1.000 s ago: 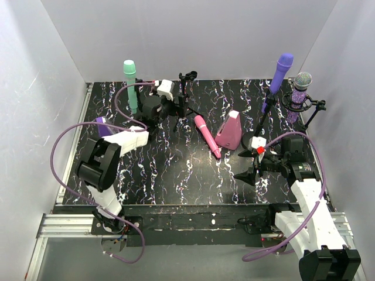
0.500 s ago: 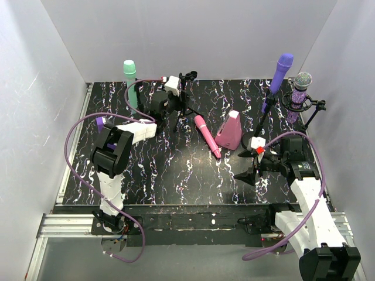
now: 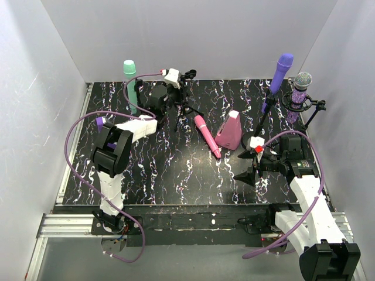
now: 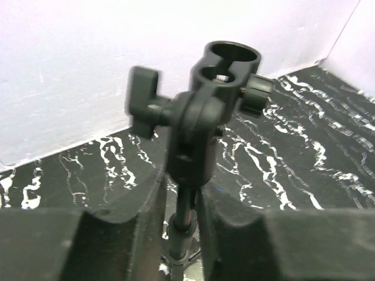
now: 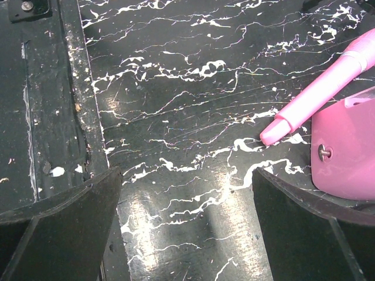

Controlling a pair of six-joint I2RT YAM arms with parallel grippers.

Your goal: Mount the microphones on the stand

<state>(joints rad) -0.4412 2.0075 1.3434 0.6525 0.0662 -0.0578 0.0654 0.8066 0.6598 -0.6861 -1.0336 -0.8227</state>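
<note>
- Microphones number four: the mint green microphone (image 3: 129, 79), plain purple microphone (image 3: 282, 67) and glittery purple microphone (image 3: 302, 86) are raised at the back. The pink microphone (image 3: 206, 134) lies flat on the surface (image 3: 176, 170), just beside the pink wedge block (image 3: 229, 130).
- The pink one looks like light, rigid toy plastic. Its smooth, tapering handle probably slips easily in hard pads.
- The best hold is likely across the handle a little below the head, near its balance point. That leaves the thin tail free to go into a clip.
- An overhead pinch across its narrow width seems workable, though it lies close to the wedge on one side.
- The left gripper (image 4: 183, 199) is closed to a narrow gap on the pole of the empty stand (image 3: 186, 96), just under its clip (image 4: 228, 61). The clip is open on top and holds nothing.
- The right gripper (image 5: 186, 175) is spread wide and empty, well above the surface. The pink microphone's tail is ahead of it and off to one side.
- The stand looks spindly and may tip if pushed sideways.
</note>
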